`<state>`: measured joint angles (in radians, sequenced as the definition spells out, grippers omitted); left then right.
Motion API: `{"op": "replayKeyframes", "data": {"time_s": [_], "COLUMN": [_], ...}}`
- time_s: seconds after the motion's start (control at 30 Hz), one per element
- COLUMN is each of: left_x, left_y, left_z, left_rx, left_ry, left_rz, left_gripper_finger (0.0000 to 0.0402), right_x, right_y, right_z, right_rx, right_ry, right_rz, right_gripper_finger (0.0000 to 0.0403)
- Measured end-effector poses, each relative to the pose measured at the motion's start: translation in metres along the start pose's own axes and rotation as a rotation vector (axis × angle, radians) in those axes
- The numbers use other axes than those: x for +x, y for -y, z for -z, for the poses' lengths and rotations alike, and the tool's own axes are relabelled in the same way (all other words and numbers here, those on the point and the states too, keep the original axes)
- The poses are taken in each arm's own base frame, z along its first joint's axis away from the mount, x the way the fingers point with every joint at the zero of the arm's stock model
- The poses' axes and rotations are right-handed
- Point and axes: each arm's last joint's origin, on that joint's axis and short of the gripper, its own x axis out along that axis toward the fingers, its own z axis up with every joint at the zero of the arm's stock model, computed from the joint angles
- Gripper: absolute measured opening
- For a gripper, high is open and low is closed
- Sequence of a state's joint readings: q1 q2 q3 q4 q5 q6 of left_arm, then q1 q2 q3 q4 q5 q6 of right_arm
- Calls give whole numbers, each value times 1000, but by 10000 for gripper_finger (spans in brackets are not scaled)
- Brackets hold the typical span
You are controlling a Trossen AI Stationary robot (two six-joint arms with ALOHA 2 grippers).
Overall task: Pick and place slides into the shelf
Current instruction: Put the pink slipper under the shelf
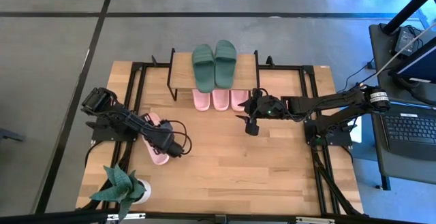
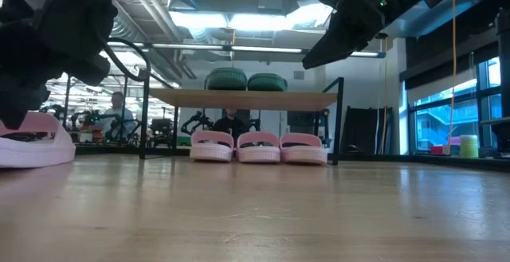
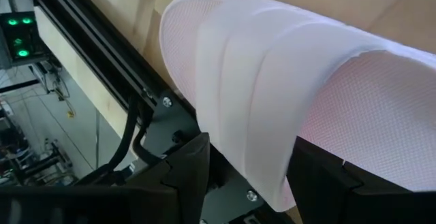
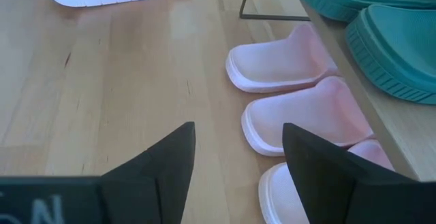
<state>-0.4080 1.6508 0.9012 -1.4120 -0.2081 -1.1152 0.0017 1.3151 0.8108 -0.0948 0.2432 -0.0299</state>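
A light pink slide lies on the table's left part, seen at the left edge of the low view. My left gripper is over it, its fingers on either side of the wide strap. The shelf stands at the far middle. Two dark green slides lie on its plank, and three pink slides stand on the table under it, heels toward the near edge. My right gripper hovers open just in front of the shelf's right end, above the table. My left gripper has the pink slide's strap where it runs down to the sole's side, between its two fingers. The fingers come from above, slanting, across the slide. In the low view the sole sits at table level; whether it is lifted I cannot tell.
A potted plant stands at the table's near left corner. Black frame rails run along the left and right sides of the table. A laptop sits on a side stand to the right. A person shows in the room behind.
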Motion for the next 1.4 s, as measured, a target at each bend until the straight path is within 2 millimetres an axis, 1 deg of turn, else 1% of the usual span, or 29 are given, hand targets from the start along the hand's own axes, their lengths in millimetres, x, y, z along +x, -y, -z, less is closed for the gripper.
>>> {"op": "replayKeyframes", "data": {"time_s": [0.23,0.3,0.4,0.57,0.6,0.63,0.77,0.83,0.93,1.1,1.2,1.3,1.4], "left_x": [0,0,0,1,1,1,1,-5,-21,-56,-70,-75,-72], "left_y": [-1,-1,0,-1,-2,-3,-4,-5,-5,-8,-8,-9,-14], "left_z": [-2,-1,-1,-3,-4,-5,-8,-13,-22,-39,-52,-66,-81], "left_rx": [0,1,1,-6,-10,-14,1,10,55,105,147,178,175], "left_ry": [56,43,32,29,27,26,34,67,146,312,415,495,518], "left_rz": [-27,-20,-14,-16,-18,-20,-26,-18,3,45,82,89,103], "left_gripper_finger": [173,164,128,33,18,12,9,6,5,3,3,2,2], "right_x": [0,0,0,0,0,0,0,0,0,0,0,0,0], "right_y": [0,0,0,0,0,0,0,0,0,0,0,0,0], "right_z": [0,0,0,0,0,0,0,0,0,0,1,1,1], "right_rx": [-3,-4,-4,-5,-5,-5,-5,-6,-6,-6,-7,-7,-7], "right_ry": [0,0,0,0,0,-1,-3,-4,-4,-5,-6,-7,-7], "right_rz": [0,0,0,0,0,0,0,0,0,0,-1,-1,-1], "right_gripper_finger": [221,221,221,221,221,221,221,221,221,221,221,221,221]}}
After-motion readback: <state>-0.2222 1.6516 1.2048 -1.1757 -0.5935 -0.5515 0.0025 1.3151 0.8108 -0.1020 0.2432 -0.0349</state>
